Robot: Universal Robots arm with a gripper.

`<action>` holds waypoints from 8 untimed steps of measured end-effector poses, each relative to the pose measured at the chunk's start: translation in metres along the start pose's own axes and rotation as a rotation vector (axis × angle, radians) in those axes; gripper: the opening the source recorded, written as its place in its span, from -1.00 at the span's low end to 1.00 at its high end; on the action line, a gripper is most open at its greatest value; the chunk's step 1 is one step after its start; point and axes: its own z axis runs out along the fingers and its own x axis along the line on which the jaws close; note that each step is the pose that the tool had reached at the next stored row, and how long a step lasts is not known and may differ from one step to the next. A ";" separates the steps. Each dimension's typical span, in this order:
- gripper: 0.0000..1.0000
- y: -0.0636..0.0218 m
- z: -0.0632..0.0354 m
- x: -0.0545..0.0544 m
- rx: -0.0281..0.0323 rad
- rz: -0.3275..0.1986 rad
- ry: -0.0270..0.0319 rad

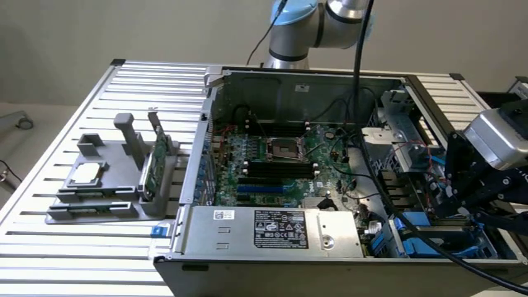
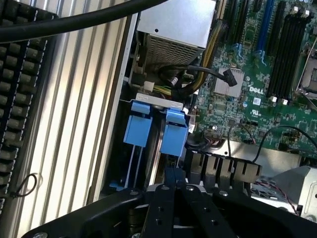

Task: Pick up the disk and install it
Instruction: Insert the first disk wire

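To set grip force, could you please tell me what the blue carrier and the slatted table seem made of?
Blue carrier: probably plastic, satin; uniform bright colour, moulded tabs. Slatted table: likely aluminium, matte silver; evenly ribbed, extrusion-like slats.

Arm bent over and down, fingers closed

The Universal Robots arm (image 1: 307,28) stood at the back of the exterior view, its blue-and-grey joint at the top edge. Its silver wrist block (image 1: 499,139) sat low at the exterior view's right, tilted downward, and the black gripper (image 1: 462,195) hung beneath it, pointing down. In the wrist view, the two black fingers (image 2: 170,179) lay pressed together, tips forward.
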 end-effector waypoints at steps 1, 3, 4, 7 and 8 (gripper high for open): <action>-0.79 -0.0004 0.0018 0.000 0.0000 0.000 0.0000; -0.79 -0.0007 0.0053 0.001 0.0000 0.000 0.0001; -0.79 -0.0008 0.0071 0.001 0.0002 0.000 0.0001; -0.79 -0.0012 0.0126 0.001 0.0015 0.000 0.0004; -0.79 -0.0013 0.0143 0.002 0.0020 0.000 0.0008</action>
